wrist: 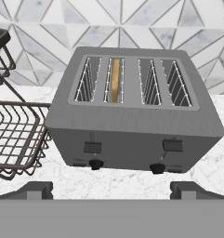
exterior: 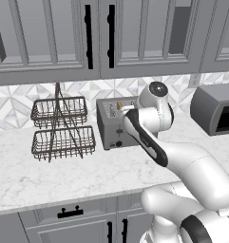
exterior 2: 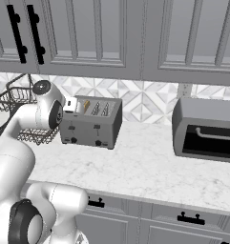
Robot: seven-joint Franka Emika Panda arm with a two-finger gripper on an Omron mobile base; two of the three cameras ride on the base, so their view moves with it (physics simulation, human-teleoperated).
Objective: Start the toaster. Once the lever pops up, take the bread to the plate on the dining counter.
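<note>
Hand view reveals bread [wrist: 115,80] inside toaster's [wrist: 132,125] second slot.

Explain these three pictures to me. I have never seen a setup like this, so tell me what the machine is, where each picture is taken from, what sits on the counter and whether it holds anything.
The machine is a white robot arm in a rendered kitchen. Two pictures come from cameras behind it, one to its left and one to its right. The third comes from a camera on its hand, looking along the gripper, whose two dark tips stand wide apart at the bottom: open, holding nothing. On the marble worktop stands the toaster, grey with four slots; the bread sits down in the second slot from the left in the hand view. Two levers and two knobs are on its front. To its left is a two-tier wire basket, to its right a larger grey appliance.
</note>
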